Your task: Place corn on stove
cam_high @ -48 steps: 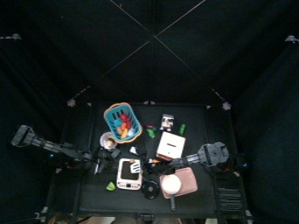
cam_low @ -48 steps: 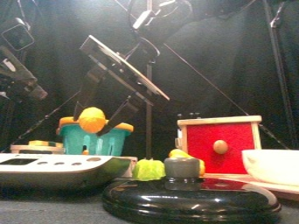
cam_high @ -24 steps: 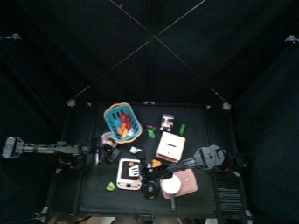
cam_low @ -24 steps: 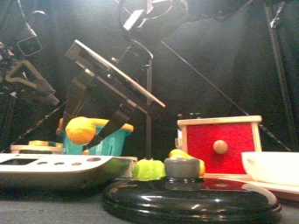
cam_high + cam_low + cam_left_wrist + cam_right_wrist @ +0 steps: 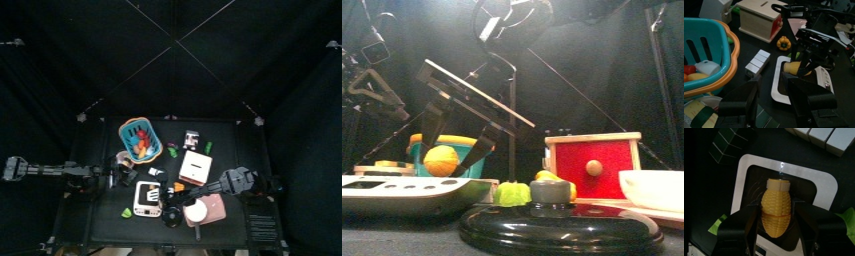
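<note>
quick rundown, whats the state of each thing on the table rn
corn: between the right gripper's jaws, over the stove's face; contact with the stove unclear
stove: flat on the table, white rim showing
right gripper: jaws wide, one each side of the corn
left gripper: jaws open, empty
teal basket: upright, toy food inside
red box: upright, closed
black lid: lying flat, knob up

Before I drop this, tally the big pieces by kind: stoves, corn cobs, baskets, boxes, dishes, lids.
stove: 1
corn: 1
teal basket: 1
beige box: 1
round dish: 1
black lid: 1
Total: 6
</note>
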{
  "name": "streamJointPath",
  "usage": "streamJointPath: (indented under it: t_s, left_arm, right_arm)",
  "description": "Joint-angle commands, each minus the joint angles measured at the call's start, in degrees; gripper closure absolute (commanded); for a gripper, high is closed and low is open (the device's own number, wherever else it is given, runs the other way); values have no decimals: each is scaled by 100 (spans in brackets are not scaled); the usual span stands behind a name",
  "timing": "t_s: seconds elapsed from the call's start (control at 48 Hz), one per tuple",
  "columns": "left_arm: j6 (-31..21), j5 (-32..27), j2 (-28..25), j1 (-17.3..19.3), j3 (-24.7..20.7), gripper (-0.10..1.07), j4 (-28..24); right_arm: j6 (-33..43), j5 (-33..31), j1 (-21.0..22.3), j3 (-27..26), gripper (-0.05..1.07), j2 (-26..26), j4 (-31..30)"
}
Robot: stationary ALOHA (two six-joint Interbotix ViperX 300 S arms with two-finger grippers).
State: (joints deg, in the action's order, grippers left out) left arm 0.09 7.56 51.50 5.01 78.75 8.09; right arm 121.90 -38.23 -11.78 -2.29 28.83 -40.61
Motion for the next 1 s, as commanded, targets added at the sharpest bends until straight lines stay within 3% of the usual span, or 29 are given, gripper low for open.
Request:
streamJointPath:
  t_s: [0.0,0.521,0.812,0.979]
  left_arm:
    - [0,53,-9,9,-105,20,-9]
    - [-9,53,0,0,-79,20,0]
    - [-9,53,-9,9,-79,20,0]
    - [-9,53,-9,9,-70,20,0]
  right_arm:
    - [9,-18,-18,-185,23,-123,-18]
    - [9,-97,-35,-220,23,-62,-9]
    - [0,-202,-44,-237,3,-53,0]
    - [-9,-220,-44,-229,0,-53,0]
